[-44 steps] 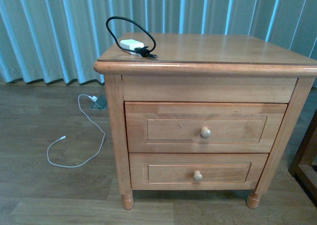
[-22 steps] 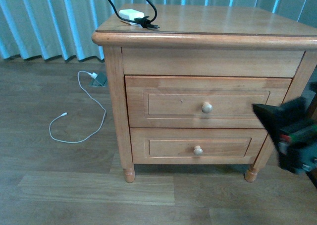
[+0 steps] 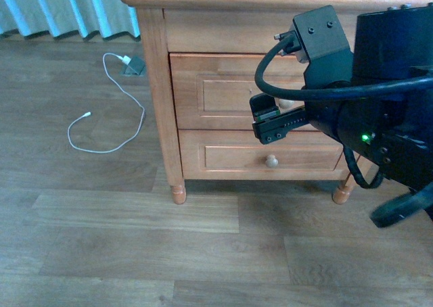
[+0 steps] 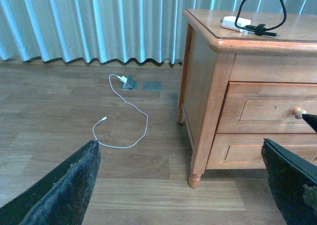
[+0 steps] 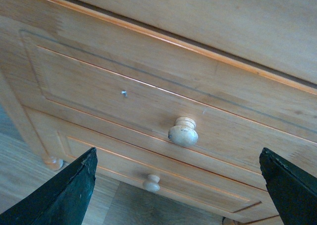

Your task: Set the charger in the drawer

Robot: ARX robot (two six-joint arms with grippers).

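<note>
Right gripper [image 5: 177,155] is hanging open in front of the drawer [image 5: 114,88], and it is holding nothing. Its two dark fingers [image 5: 59,195] are standing wide apart, one on each side of the picture from my right wrist. The round pale knob [image 5: 183,131] is sitting between them, a bit farther off, and they are not touching it. I am seeing the drawer shut, with its front lying flat in the nightstand [image 3: 152,84]. Just under it the lower drawer [image 5: 109,158] is sitting shut too, with its own small knob [image 5: 151,183].

My left gripper [image 4: 179,145] is hanging open as well, with nothing in it. It is floating over the wood floor [image 4: 49,111], off to one side of the nightstand and well apart from it.

The charger [image 4: 235,23] is lying on top of the nightstand, near a front corner. Its black cable is making a big loop above it.

A thin white cable [image 4: 130,117] is lying in a curl on the floor beside the nightstand. One end is going to a small white plug [image 4: 122,79] near the wall. A pale blue curtain [image 4: 99,22] is hanging down behind it all
</note>
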